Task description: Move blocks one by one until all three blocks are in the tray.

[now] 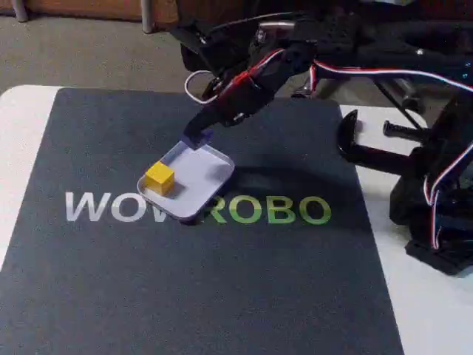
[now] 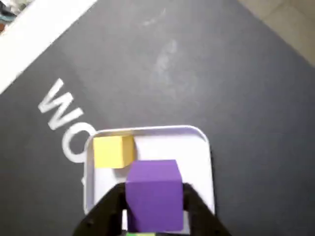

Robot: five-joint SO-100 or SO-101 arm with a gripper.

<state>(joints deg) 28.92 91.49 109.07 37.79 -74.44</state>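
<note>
The fingers point(image 2: 153, 209) pinch the purple block point(image 2: 153, 194) over the tray point(image 2: 199, 147). Lower it gently, keeping clear of the yellow block point(image 2: 113, 150) at ten o'clock, then let go.

A hobby robotics bench: a dark branded mat point(image 1: 199, 259) on a white table point(image 1: 18, 140), a clamp point(image 1: 369, 151) fixing the arm, loose servo wiring point(image 1: 392, 72)
</note>
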